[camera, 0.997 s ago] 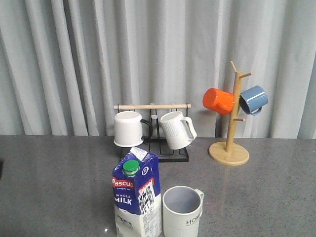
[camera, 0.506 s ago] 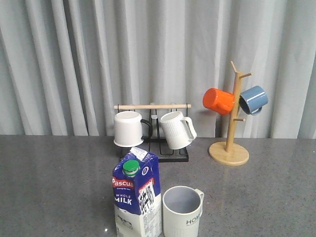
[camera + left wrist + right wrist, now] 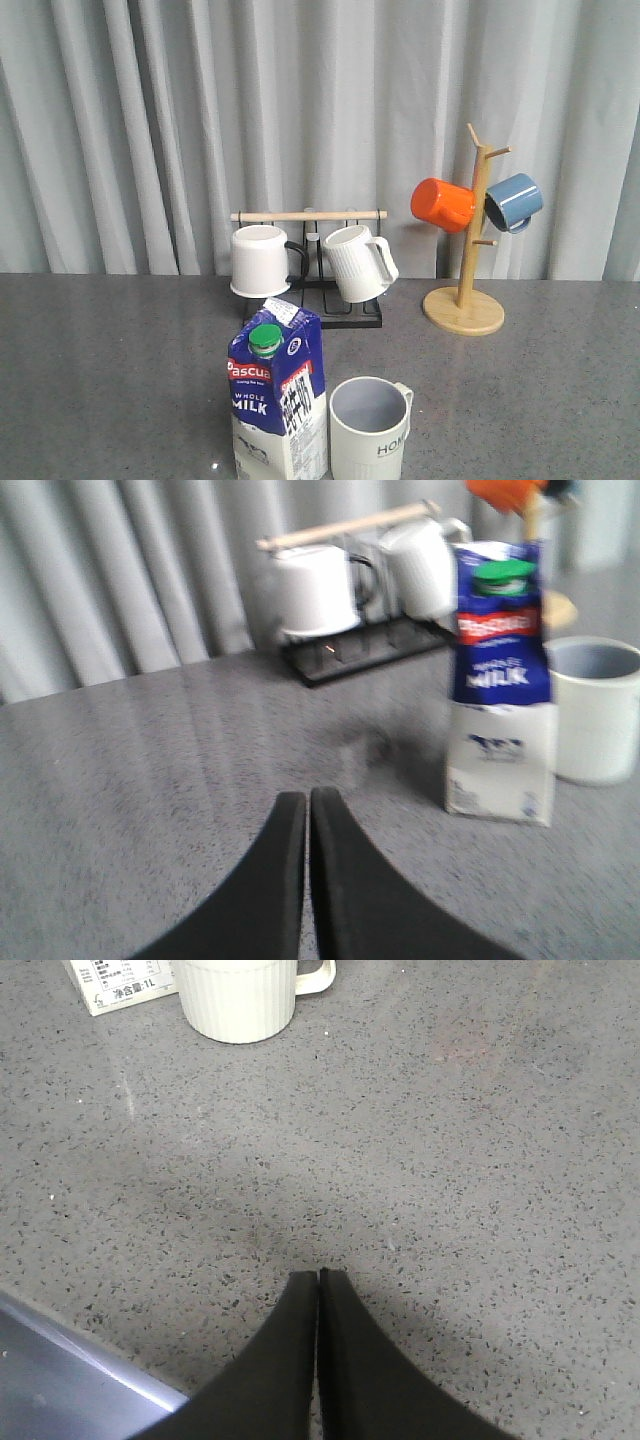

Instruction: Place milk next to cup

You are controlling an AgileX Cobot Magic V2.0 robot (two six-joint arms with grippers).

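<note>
Blue-and-white milk (image 3: 278, 398) stands upright on the grey speckled surface (image 3: 110, 370), just beside the cup (image 3: 370, 430) (its "HOME" lettering partly shows). Both pincers hang over bare surface away from them, left pincer (image 3: 307, 805) and right pincer (image 3: 318, 1280) each pressed closed, holding nothing.

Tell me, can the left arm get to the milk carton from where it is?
Probably yes. Bare table lies between the left tool and the milk carton; the HOME cup stands on its far side.
</note>
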